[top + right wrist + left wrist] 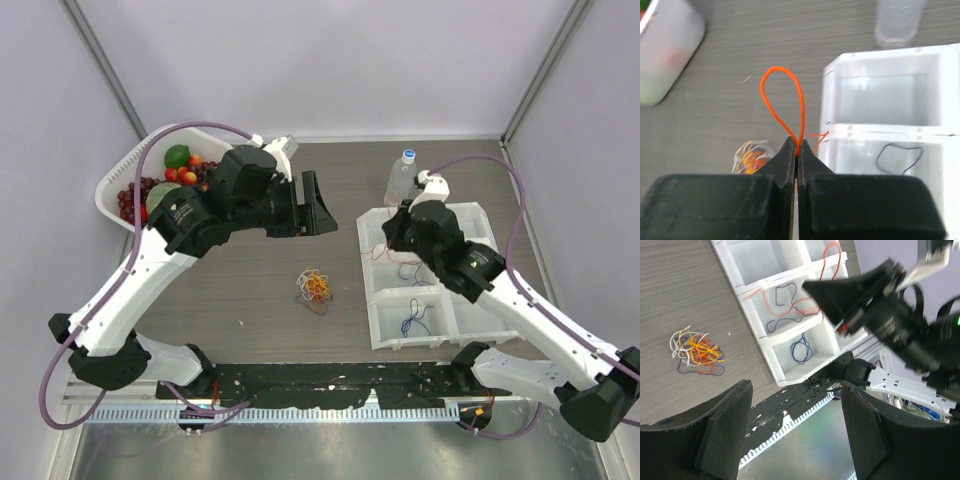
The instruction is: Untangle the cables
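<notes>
A tangle of thin orange, white and red cables (316,285) lies on the table; it also shows in the left wrist view (696,350) and the right wrist view (752,157). My right gripper (796,149) is shut on a thin orange cable (785,97) whose loop sticks out beyond the tips, at the left edge of the white compartment tray (375,300). The tray holds a red and a dark cable (787,307) and a blue cable (801,347). My left gripper (795,435) is open and empty, high above the table (315,205).
A clear bottle (402,175) with a blue cap stands behind the tray. A white basket (118,180) with fruit stands at the back left. The black base rail (330,380) runs along the near edge.
</notes>
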Robot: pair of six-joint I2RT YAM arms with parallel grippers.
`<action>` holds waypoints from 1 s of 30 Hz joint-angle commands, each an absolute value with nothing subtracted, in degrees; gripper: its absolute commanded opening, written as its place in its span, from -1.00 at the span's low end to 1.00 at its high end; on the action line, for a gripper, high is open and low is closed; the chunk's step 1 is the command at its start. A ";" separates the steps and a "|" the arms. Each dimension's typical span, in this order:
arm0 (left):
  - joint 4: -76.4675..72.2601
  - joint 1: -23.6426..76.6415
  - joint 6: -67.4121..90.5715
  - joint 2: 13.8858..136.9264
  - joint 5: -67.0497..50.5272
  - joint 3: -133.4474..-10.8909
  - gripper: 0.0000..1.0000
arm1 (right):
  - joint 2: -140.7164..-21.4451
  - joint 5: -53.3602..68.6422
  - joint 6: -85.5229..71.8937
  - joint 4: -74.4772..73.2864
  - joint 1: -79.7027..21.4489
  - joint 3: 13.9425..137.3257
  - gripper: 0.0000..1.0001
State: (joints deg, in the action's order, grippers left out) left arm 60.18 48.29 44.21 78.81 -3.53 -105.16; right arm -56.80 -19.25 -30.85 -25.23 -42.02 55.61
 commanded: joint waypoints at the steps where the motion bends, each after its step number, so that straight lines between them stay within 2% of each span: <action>1: 57.57 48.25 46.75 74.89 -1.49 -100.82 0.50 | -60.54 -11.89 -28.84 -18.22 -29.74 55.63 -0.98; 3: 57.48 48.16 47.02 74.79 -3.24 -99.76 0.50 | -63.44 -3.73 -26.03 -15.57 -25.60 56.25 -0.99; 12: 60.91 48.16 47.02 73.74 -3.43 -98.53 0.50 | -80.31 10.45 -17.05 -10.73 -15.13 60.38 -0.99; 21: 59.77 48.16 47.64 72.68 -3.34 -95.28 0.50 | -83.49 16.69 -9.93 -3.17 -14.15 54.50 -0.99; 24: 59.15 48.16 47.37 73.56 -4.04 -95.01 0.49 | -84.64 25.01 -11.85 2.34 -14.15 52.30 -0.98; 30: 58.89 48.16 46.85 75.23 -5.10 -96.15 0.49 | -88.41 32.50 -19.41 13.09 -14.24 51.23 -0.99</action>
State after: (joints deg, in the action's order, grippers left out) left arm 60.86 48.29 47.51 74.56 -4.12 -95.04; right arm -86.28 24.43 -15.03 1.69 -14.09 50.54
